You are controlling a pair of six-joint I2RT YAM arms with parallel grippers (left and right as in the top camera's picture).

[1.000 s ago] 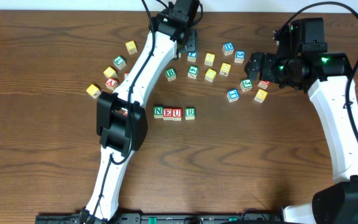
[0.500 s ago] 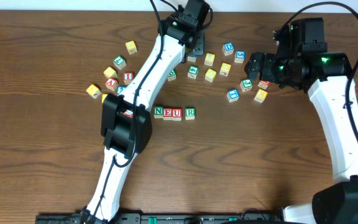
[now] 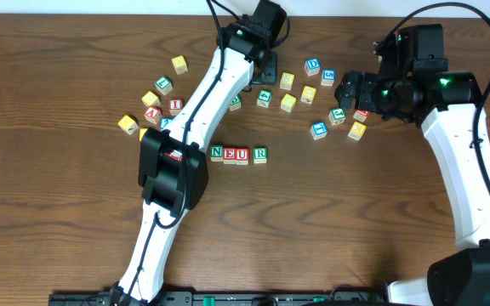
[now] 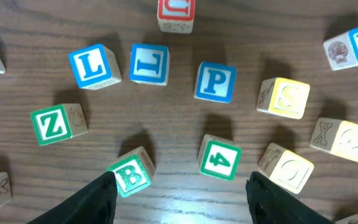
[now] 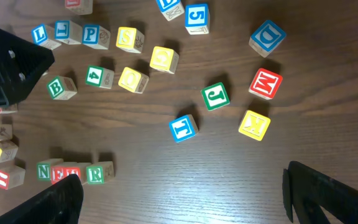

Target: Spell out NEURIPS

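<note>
The blocks N, E, U and R (image 3: 238, 154) stand in a row mid-table; the row also shows in the right wrist view (image 5: 70, 172). My left gripper (image 3: 266, 61) (image 4: 182, 199) is open and empty, hovering over loose blocks. A green 4 (image 4: 219, 158) lies between its fingers and a green B (image 4: 132, 176) is by the left finger. A blue P (image 4: 215, 81) and a yellow S (image 4: 289, 96) lie just beyond; both show in the right wrist view, P (image 5: 92, 34) and S (image 5: 127, 38). A red I (image 3: 175, 104) sits left of the arm. My right gripper (image 3: 347, 87) (image 5: 182, 193) is open and empty.
More loose blocks lie around: blue L (image 4: 92, 65), green Z (image 4: 51, 123), yellow O (image 4: 291, 167), green J (image 5: 216, 96), blue T (image 5: 183, 127), red M (image 5: 266, 83), yellow K (image 5: 254, 124), blue D (image 5: 267, 36). A block cluster (image 3: 152, 106) sits at the left.
My left arm has swung a little to the right over the back blocks, mostly in the first half second. The right arm and the blocks have not moved.
</note>
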